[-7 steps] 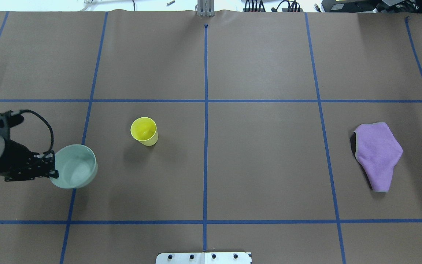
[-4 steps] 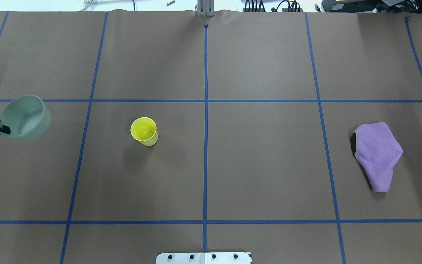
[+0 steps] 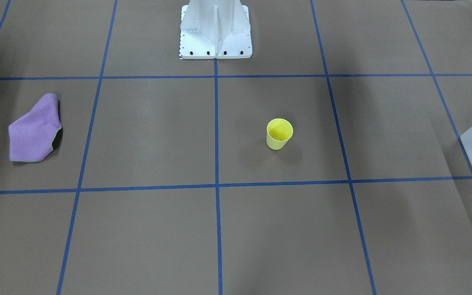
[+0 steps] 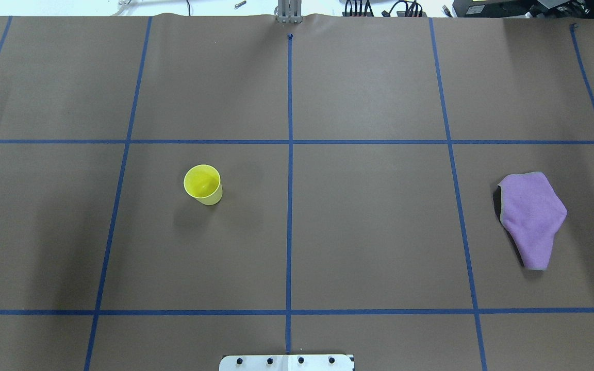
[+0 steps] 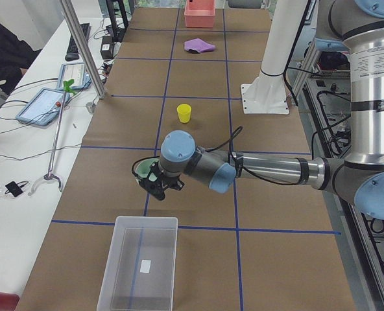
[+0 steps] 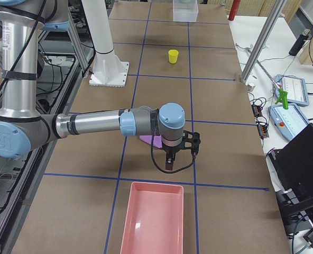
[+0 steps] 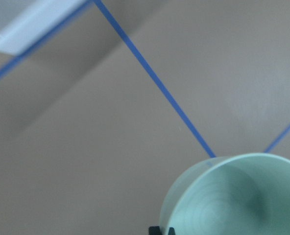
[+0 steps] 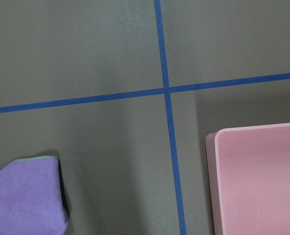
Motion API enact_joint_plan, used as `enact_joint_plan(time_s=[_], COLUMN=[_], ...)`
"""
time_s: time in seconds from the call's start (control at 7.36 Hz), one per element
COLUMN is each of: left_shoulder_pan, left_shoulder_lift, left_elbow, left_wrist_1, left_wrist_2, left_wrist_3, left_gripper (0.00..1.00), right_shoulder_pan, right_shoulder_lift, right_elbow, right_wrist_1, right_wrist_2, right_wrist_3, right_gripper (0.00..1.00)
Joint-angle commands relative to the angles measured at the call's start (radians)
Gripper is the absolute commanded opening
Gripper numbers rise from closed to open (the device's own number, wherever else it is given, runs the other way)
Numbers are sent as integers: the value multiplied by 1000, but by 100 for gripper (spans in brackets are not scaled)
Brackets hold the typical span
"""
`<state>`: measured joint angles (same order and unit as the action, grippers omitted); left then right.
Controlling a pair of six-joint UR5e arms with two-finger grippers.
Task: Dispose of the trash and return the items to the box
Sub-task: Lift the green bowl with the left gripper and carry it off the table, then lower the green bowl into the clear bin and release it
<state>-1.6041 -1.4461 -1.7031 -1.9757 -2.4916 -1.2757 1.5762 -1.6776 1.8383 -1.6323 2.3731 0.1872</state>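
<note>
The mint-green bowl (image 7: 233,196), which I judge to be light, stiff, slippery plastic best pinched at its rim, hangs tilted in the air near the translucent box (image 5: 146,219) at the table's left end, my left gripper (image 7: 161,231) clamped on its rim.
</note>
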Motion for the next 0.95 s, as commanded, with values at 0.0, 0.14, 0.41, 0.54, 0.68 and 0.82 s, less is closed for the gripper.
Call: enact_joint_plan(time_s=[0.0,0.14,0.41,0.54,0.68,0.82], left_shoulder_pan=[-126,-135,-146,-146,-146,-139], left_shoulder_lift=[-35,-128,-221,-256,-273,-275], left_elbow=[226,334,489,547,583,632], left_wrist_1=[59,98,100,92,72,11], left_wrist_2=[28,92,140,149,215,238], left_wrist_3=[470,568,621,622,622,621], left_gripper=[0,0,0,0,0,0], right_shoulder_pan=[-4,-7,-16,-21,-21,-28], right_shoulder_lift=[1,-5,-2,1,1,1], right_elbow=[42,59,59,59,61,61], right_wrist_1=[-1,-3,-1,-1,-1,-1], right_wrist_2=[1,0,0,-2,-2,0], right_wrist_3=[37,50,51,58,63,72], right_gripper=[100,100,100,100,100,100])
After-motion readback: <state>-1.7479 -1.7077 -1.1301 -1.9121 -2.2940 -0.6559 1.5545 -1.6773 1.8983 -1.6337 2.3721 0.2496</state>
